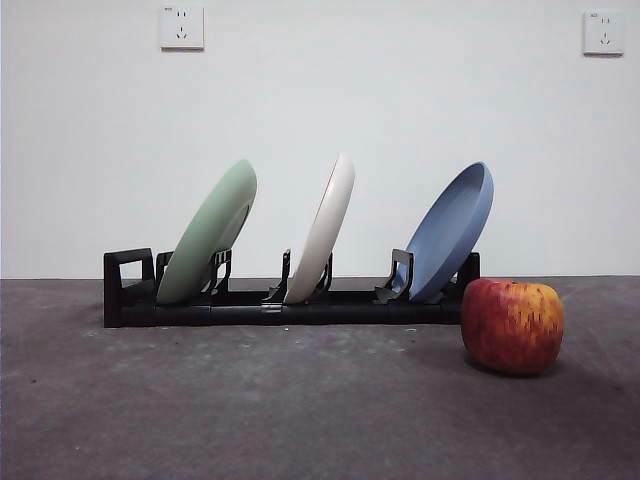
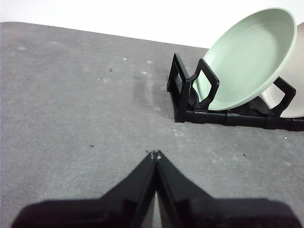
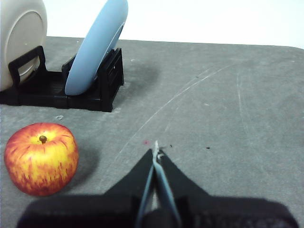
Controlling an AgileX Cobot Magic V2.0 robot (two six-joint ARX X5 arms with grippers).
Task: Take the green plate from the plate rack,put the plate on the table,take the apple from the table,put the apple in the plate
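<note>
The left gripper is hanging over bare table with its jaws pressed together and nothing between them. Ahead of it and off to one side, well apart from the tips, the green plate is leaning in the end slot of the plate rack, just beside the rack's square loop end.

The right gripper is also hovering over the table with its jaws pinched tight on nothing. The apple is sitting upright near those jaws but to one side, not touching them. Beyond the apple, the blue plate and the cream-white plate are leaning in the rack.
</note>
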